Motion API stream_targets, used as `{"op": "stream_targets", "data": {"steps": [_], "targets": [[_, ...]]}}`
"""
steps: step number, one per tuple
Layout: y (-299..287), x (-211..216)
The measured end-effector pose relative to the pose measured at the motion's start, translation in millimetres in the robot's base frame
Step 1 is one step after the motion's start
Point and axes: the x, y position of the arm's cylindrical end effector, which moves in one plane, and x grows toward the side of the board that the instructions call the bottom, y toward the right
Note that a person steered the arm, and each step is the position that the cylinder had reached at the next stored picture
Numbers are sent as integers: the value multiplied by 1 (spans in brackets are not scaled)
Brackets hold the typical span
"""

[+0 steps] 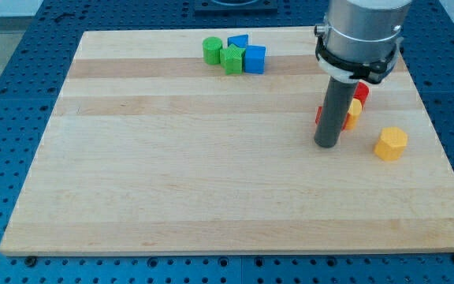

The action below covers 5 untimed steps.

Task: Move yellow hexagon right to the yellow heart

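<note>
No opening hand is carried by the arm: it ends in a smooth, dark, cylindrical rod hung from a grey metal housing ringed by a black-and-white collar, so nothing can be gripped and nothing is held. My tip (327,145) is set down on the surface (172,181), a pale wooden board with lengthwise grain bands, laid on a blue perforated base.

Just beside the rod, at about 1 o'clock from the tip, the yellow heart (354,112) is seen, partly hidden by the rod; whether it is touched by the rod cannot be told. A red block (361,91) is seen at 12 o'clock of the heart, mostly covered by the housing, and a sliver of a second red block (318,115) shows at the rod's other side; their shapes cannot be made out.

The yellow hexagon (390,143), a matte, faceted piece, lies at 3 o'clock from the tip, apart from it, and at about 4 o'clock from the heart, near but not touching.

Far off at about 11 o'clock, a tight cluster is found: a green cylinder (212,50), a green star-like block (232,58), a blue cube-like block (254,59) and a blue triangular block (238,41)
</note>
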Motion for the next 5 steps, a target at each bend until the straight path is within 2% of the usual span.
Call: {"op": "stream_targets", "data": {"steps": [1, 2, 3, 5], "targets": [[-5, 49], [32, 57], [88, 57], [84, 1]]}}
